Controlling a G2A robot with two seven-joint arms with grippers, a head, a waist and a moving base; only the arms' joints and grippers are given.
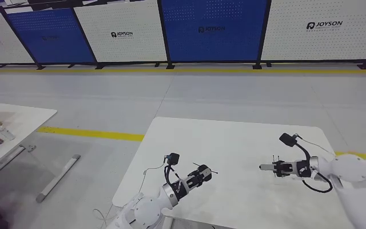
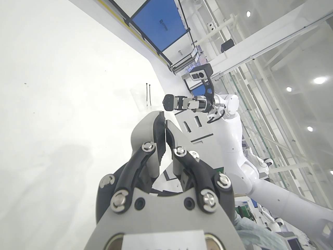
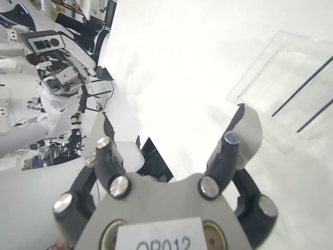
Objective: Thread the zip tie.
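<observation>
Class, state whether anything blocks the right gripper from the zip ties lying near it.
Nothing visible does. The open right gripper hangs beside the two zip ties, lying on a clear tray, with bare table between.

My left arm (image 1: 150, 209) is bent at the elbow with the forearm raised. The wrist is angled so the left gripper (image 2: 163, 117) points toward my other arm. Its two fingers (image 2: 144, 131) are pressed together, clamped on a thin black zip tie (image 1: 214, 171) that sticks out to either side of the tips. My right arm (image 1: 338, 169) stretches out roughly level. The right gripper (image 3: 171, 111) points back at the left one, so the two tools face each other tip to tip, well apart. The right fingers (image 3: 249, 123) are spread wide. A black wrist camera (image 1: 172, 157) stands on a bracket behind each gripper.
</observation>
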